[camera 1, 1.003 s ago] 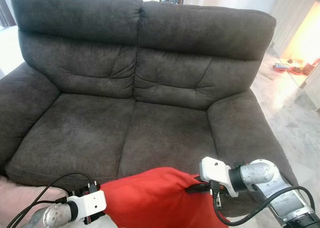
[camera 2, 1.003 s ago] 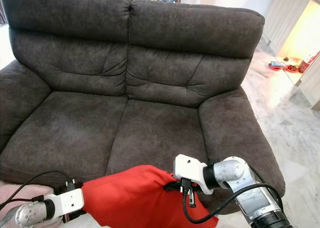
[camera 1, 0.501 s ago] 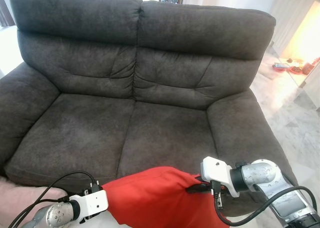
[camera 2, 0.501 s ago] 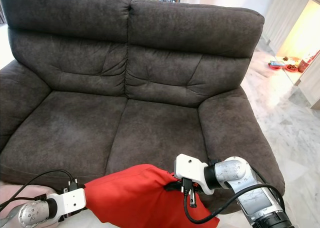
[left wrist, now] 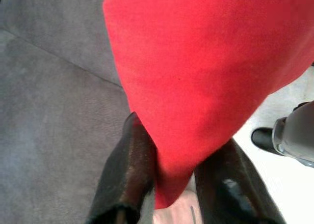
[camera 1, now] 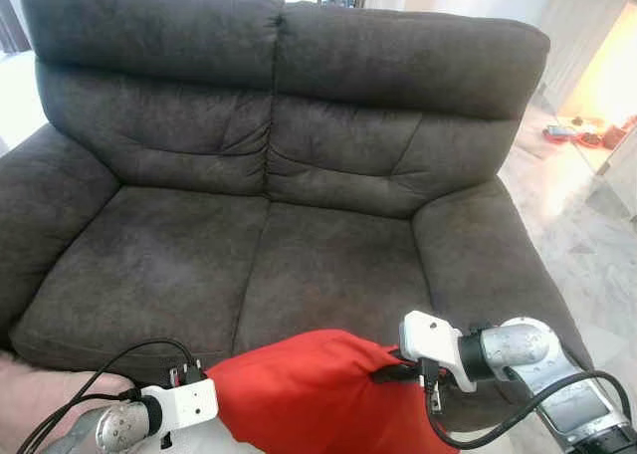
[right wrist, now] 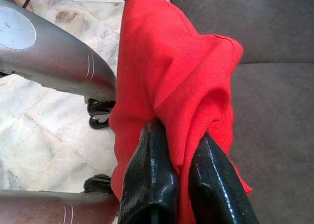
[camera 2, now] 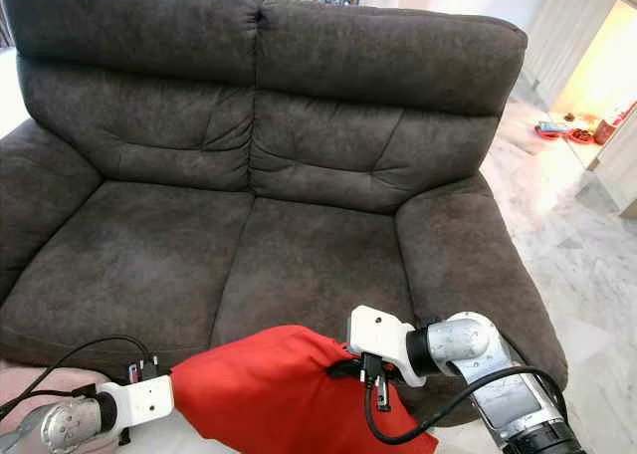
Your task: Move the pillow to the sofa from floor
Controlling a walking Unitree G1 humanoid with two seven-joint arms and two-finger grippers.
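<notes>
A red pillow hangs between my two arms just in front of the dark grey sofa, level with the seat's front edge. My left gripper is shut on the pillow's left corner, its black fingers pinching the red fabric. On the other side, my right gripper is shut on the pillow's bunched right edge. In the eye views the white wrists flank the pillow, and the right gripper's black fingers show against it.
The sofa has two seat cushions, padded armrests and a tall back. Pale marble floor runs to the right, with small items on it far off. A pinkish fabric lies at the lower left.
The left wrist has shifted a little right. The pillow's left part shifted a bit right with it. The right arm has stayed put.
</notes>
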